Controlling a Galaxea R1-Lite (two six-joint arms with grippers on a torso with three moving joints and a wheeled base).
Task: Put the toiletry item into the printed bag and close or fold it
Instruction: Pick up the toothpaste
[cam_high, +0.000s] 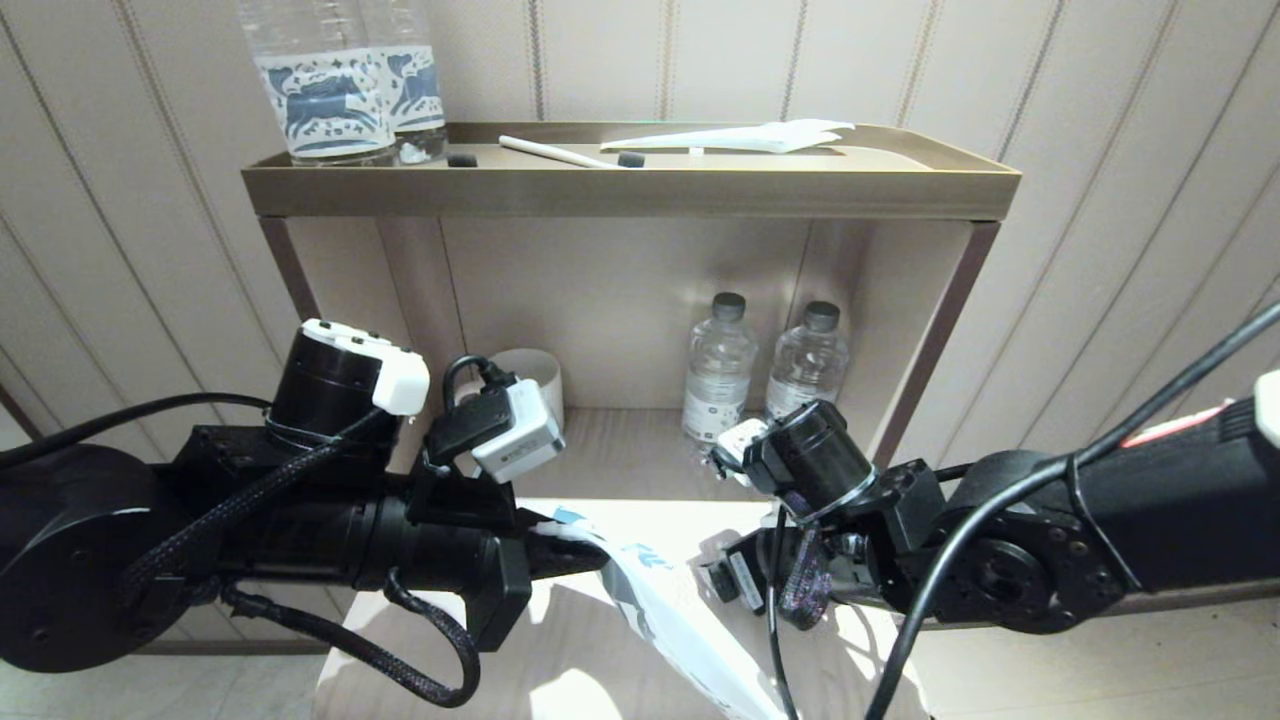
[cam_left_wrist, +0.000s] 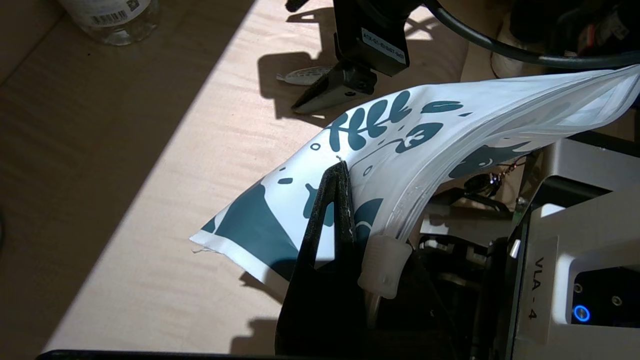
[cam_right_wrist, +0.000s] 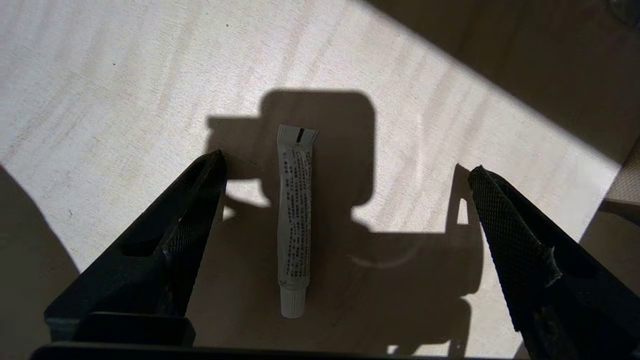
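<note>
In the upper half of the head view stands a brown shelf unit. Its top tray carries two clear bottles with blue horse labels at the upper left, and a white stick and a flat white piece further right. In the open compartment under it are two small water bottles and a white cup.

Below the shelf, in the lower middle of the frame, is the light wooden bench, half in sunlight. The left arm comes in from the left edge and the right arm from the right edge, both low over the bench.

The printed bag hangs between them, lifted off the bench. The left gripper has its jaws closed on one edge of the bag; in the left wrist view the bag bends upward from that grip, and its lower corner is near the wood.

The right gripper has its jaws wide open just above the bench. Between them, touching neither one, a small white tube lies flat on the wood, in the centre of the right wrist view.
</note>
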